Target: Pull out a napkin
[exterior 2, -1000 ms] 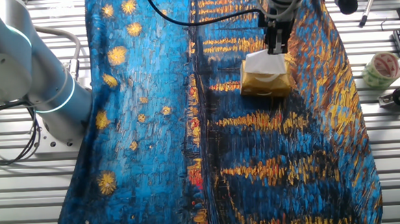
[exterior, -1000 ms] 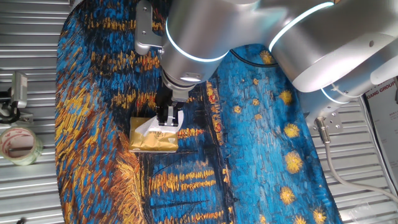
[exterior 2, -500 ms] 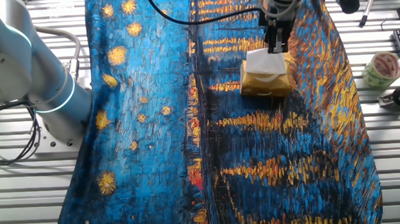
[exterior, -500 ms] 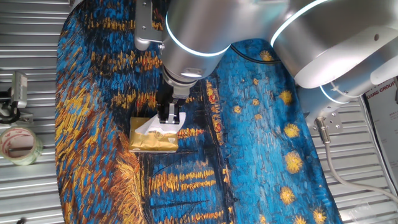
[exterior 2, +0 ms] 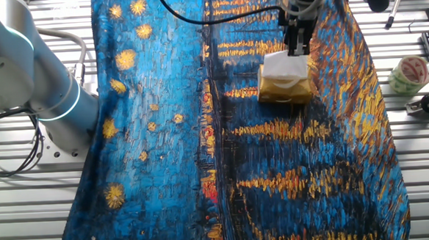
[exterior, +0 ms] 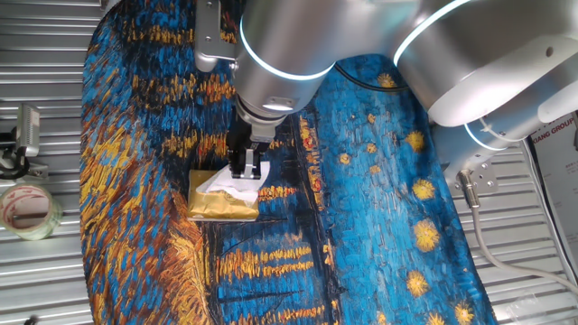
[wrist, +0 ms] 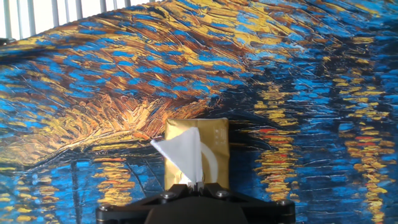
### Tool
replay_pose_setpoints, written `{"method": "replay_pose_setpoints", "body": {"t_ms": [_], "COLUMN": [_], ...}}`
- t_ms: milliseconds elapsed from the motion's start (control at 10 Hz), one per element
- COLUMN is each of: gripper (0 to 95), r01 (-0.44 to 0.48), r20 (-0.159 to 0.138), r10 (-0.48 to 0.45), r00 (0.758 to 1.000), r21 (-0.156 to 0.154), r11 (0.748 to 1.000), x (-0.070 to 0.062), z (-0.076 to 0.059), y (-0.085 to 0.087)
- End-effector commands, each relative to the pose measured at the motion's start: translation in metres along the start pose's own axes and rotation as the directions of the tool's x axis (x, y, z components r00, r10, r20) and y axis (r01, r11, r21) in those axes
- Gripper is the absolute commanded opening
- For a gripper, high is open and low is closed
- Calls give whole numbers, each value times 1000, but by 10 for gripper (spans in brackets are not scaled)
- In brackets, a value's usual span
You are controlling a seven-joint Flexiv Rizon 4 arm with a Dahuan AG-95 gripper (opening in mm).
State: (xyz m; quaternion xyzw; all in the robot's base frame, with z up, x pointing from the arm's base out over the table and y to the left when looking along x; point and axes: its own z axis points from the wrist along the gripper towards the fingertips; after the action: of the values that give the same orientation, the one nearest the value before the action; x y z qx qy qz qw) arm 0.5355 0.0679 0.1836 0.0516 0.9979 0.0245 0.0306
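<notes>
A gold tissue packet lies on the painted cloth; it also shows in the other fixed view and the hand view. A white napkin stands up out of the packet's slot as a pointed fold; it also shows in one fixed view and the other fixed view. My gripper is straight above the packet, shut on the napkin's upper edge; it also shows in the other fixed view and the hand view. The napkin's lower part stays inside the packet.
A blue and orange painted cloth covers the slatted metal table. A tape roll and a clamp sit off the cloth at the left. A marker lies at the table's far edge.
The gripper has risen slightly with the napkin pinched in it, drawing the white fold a little higher out of the packet. The packet has not moved.
</notes>
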Motion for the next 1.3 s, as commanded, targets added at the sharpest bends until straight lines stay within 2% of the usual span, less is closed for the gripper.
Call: {"method": "replay_pose_setpoints", "body": {"t_ms": [100, 1300], "gripper": [0, 0], "r01": [0, -1], "r20": [-6, -26], "r10": [0, 1], "r00": [1000, 1000], "r21": [-2, -4], "r11": [1000, 1000], "x": [0, 3], "z": [-3, -16], "y": [0, -1]}}
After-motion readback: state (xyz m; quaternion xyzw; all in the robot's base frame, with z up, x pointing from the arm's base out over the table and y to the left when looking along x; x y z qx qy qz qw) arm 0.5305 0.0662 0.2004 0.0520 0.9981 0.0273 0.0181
